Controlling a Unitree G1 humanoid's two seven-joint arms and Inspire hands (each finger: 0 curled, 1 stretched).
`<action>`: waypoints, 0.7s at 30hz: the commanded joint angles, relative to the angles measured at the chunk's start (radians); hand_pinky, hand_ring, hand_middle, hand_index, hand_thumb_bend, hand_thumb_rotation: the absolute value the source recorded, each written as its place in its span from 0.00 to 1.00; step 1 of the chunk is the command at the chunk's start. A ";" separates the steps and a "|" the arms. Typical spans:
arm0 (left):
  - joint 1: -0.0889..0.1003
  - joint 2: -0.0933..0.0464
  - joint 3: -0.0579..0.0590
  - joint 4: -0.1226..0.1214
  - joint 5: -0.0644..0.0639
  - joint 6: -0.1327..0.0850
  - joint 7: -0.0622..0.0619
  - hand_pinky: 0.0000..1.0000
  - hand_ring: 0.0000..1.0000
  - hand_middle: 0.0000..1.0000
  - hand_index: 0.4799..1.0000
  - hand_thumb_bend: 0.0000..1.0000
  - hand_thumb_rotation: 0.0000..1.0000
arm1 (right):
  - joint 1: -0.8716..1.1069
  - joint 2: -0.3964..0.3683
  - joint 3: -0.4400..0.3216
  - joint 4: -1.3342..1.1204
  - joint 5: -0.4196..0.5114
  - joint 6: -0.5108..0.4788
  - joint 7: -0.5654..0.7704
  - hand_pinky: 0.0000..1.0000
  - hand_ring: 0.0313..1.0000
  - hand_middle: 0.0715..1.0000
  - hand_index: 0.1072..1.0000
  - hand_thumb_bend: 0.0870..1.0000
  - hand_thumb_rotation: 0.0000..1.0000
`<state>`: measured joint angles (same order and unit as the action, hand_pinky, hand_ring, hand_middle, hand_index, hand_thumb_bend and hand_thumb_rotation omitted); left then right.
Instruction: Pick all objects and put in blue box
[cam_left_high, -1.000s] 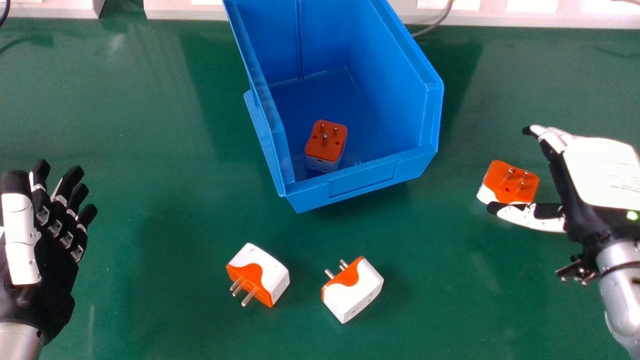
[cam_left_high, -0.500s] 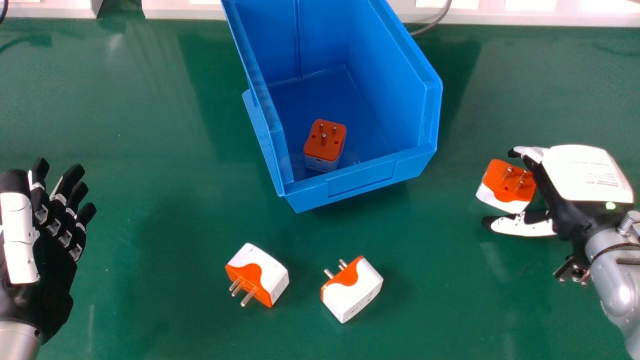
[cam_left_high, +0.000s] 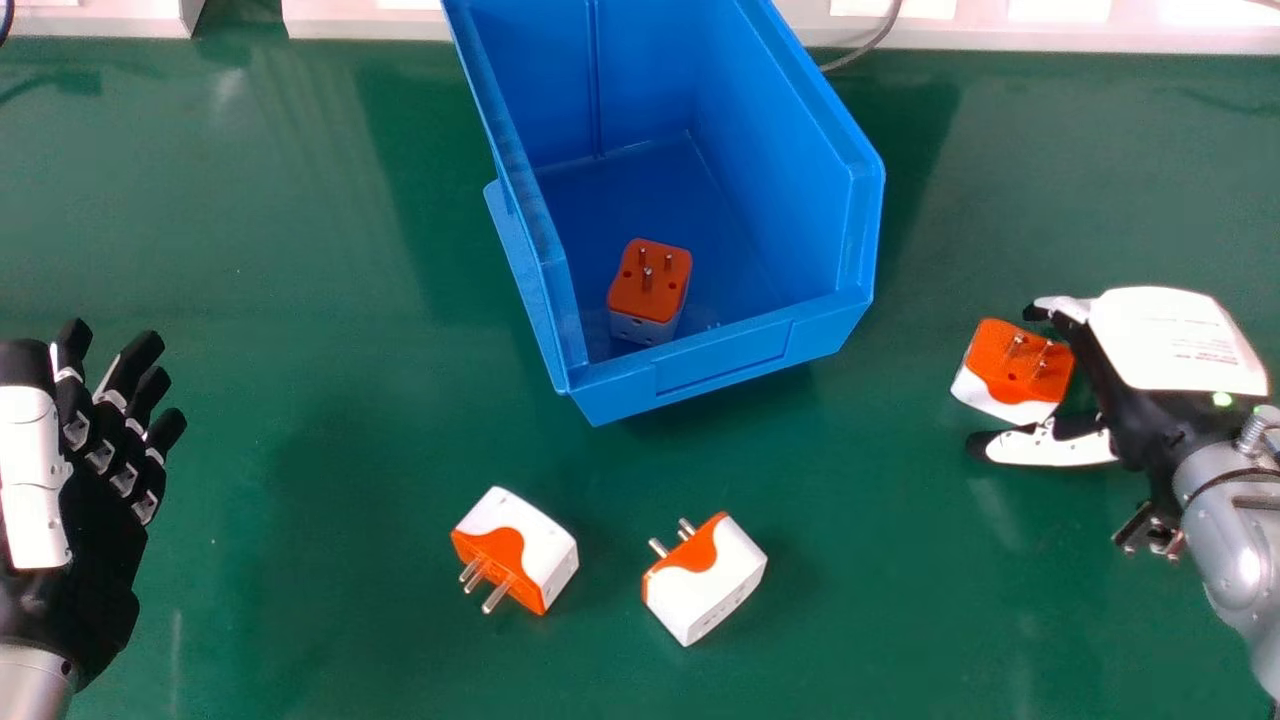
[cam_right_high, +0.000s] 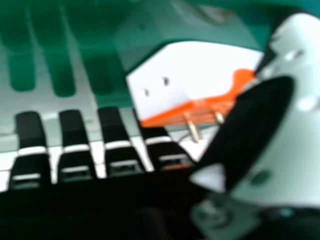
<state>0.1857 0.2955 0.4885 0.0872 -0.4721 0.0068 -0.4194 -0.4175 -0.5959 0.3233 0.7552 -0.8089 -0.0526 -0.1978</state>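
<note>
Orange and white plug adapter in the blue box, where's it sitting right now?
In the head view, the plug adapter stands pins up inside the blue box, on its floor near the low front wall.

Carries a printed white plate (cam_left_high: 1160, 325) and green light (cam_left_high: 1222, 399) on the right hand (cam_left_high: 1135, 415). Pairs black fingertips (cam_left_high: 143, 350) with a white thumb cover (cam_left_high: 30, 460) on the left hand (cam_left_high: 95, 530). Has silver forearms (cam_left_high: 1235, 565).

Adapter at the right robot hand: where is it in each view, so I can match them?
Head view: adapter right of the blue box, between the right robot hand's fingers and thumb.
Right hand view: adapter beside the thumb.
Shared landmark: that black-tipped thumb.
</note>
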 joint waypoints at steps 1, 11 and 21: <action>0.003 0.020 0.015 -0.022 -0.013 -0.006 -0.013 1.00 1.00 0.98 0.95 0.88 0.96 | -0.032 -0.020 0.006 0.018 -0.001 0.014 -0.007 0.72 0.80 0.82 0.80 0.40 0.60; 0.012 0.015 0.018 -0.045 -0.011 0.009 -0.003 0.99 1.00 0.98 0.95 0.87 0.97 | -0.099 -0.005 0.045 0.097 0.007 0.016 -0.004 0.67 0.72 0.75 0.73 0.36 0.66; 0.019 0.013 0.019 -0.059 -0.012 0.018 -0.004 1.00 1.00 0.98 0.95 0.87 0.97 | -0.176 0.027 0.099 0.198 0.000 0.027 -0.036 0.27 0.32 0.38 0.40 0.35 0.74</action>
<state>0.1993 0.2958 0.4948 0.0551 -0.4733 0.0267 -0.4237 -0.5639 -0.5747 0.4298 0.9324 -0.8230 -0.0533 -0.2195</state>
